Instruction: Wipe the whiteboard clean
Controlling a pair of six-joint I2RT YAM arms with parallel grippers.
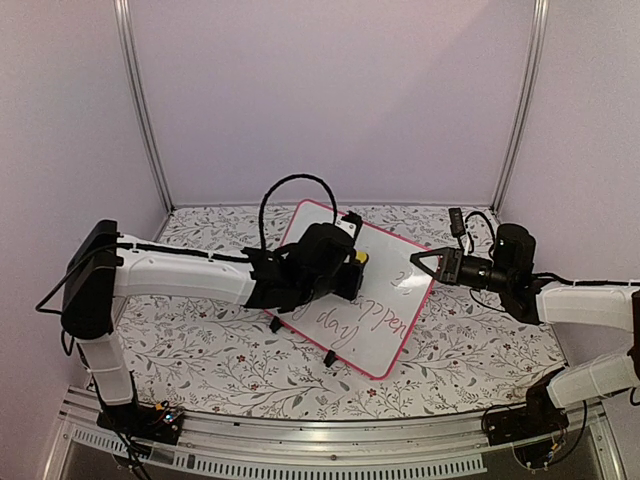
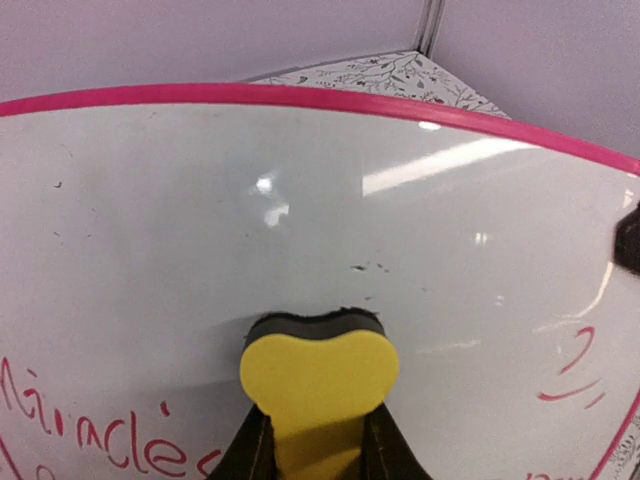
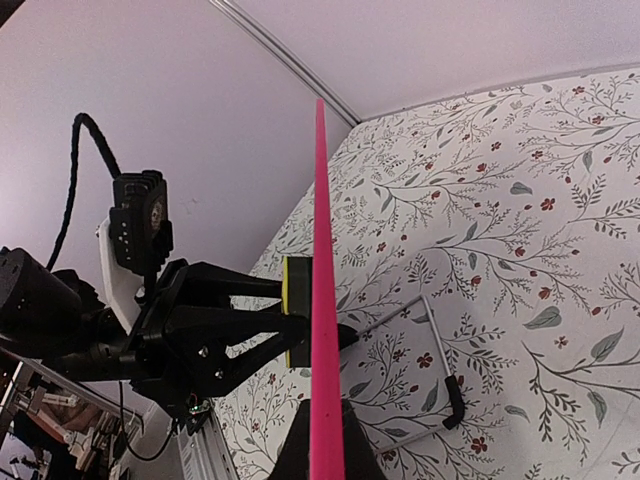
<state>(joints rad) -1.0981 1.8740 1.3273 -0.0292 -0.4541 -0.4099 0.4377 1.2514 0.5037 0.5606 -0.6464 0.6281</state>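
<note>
Mid-wipe. Left end effector (image 1: 352,262) clenched on yellow eraser (image 2: 318,375), its felt pressed to the whiteboard (image 1: 390,320), which stands propped on the floral bench (image 1: 200,350). Right end effector (image 1: 420,262) pinches the board's edge. Upper area clean, red writing (image 2: 110,435) below. Next move calls for a downward sweep over it.

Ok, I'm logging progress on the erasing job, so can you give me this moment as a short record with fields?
board: whiteboard, standing propped on the floral table
left tool: shut on the yellow eraser, dark felt side against the board
right tool: shut on the board's edge, steadying it
writing: red handwriting across the lower part; upper part looks clean
status: erasing not finished
</note>
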